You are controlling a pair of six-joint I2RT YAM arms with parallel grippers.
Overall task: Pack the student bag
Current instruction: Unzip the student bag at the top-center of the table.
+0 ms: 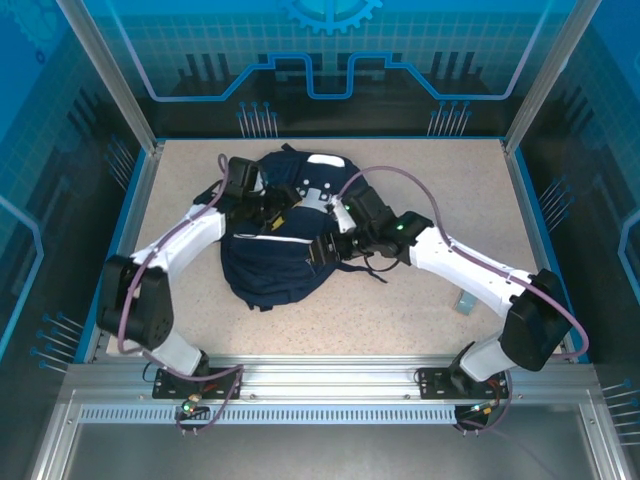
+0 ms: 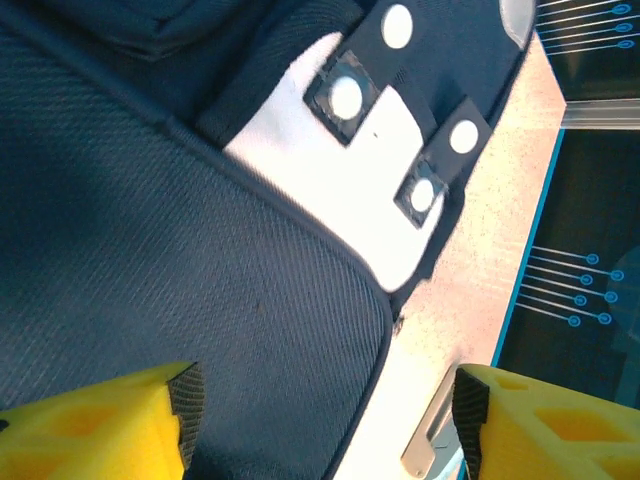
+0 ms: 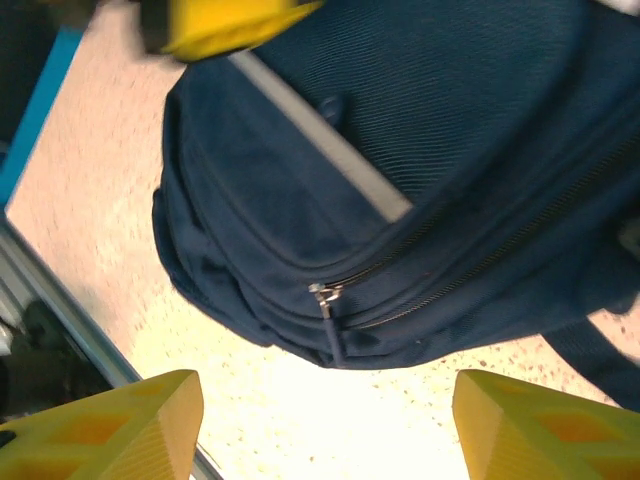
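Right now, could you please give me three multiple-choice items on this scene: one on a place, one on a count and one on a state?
1. Where does the student bag lie?
A. In the middle of the table
B. Against the near right corner
C. Hanging off the far edge

2. How many white round studs show by the bag's white patch in the left wrist view?
A. Two
B. Four
C. Seven

3. How does the right gripper stand?
A. Shut on the student bag
B. Shut, empty
C. Open

Answers:
1 A, since the top view shows the bag in the middle of the table, away from every edge.
2 B, since four studs can be counted on the dark tabs there.
3 C, since its yellow fingers stand wide apart and grip nothing.
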